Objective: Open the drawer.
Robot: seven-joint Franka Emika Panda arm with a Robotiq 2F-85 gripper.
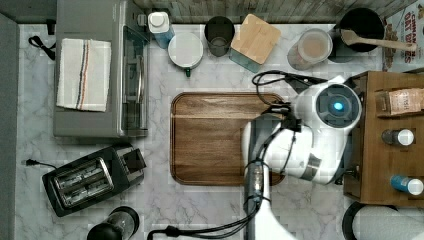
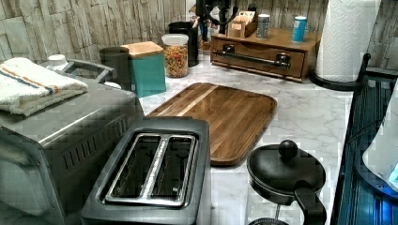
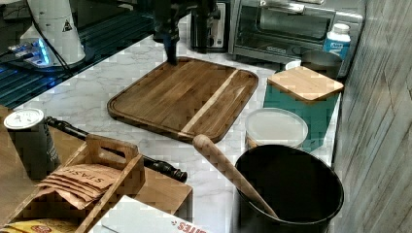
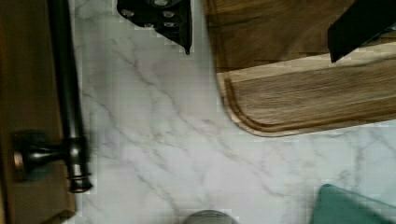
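Gripper [image 4: 259, 28] open, two black fingers spread wide apart, nothing between them; one fingertip [image 4: 175, 25] over bare marble, the other over the cutting board [image 4: 303, 93]. It hangs above the counter [image 4: 154, 126], apart from the drawer handle.

Top view, left to right: toaster oven [image 1: 95, 70] at 9 o'clock with a folded towel [image 1: 84, 74] on top, toaster [image 1: 92, 179] at 8 o'clock, cutting board [image 1: 215, 137] centre, white arm [image 1: 320, 130] at 3 o'clock over the board's edge on the top view's right, wooden cabinet [image 1: 385, 140] far right at 3 o'clock.

Left view: drawer [image 2: 258, 57] at 1 o'clock, closed, front flush with the cabinet, long black bar handle [image 2: 256, 57] across its front. Paper towel roll [image 2: 345, 40] just beside it at 2 o'clock.

Wrist view: handle [image 4: 67, 93] runs along the drawer front [image 4: 28, 93], its end post showing; teal canister [image 4: 355, 207] corner at 5 o'clock.
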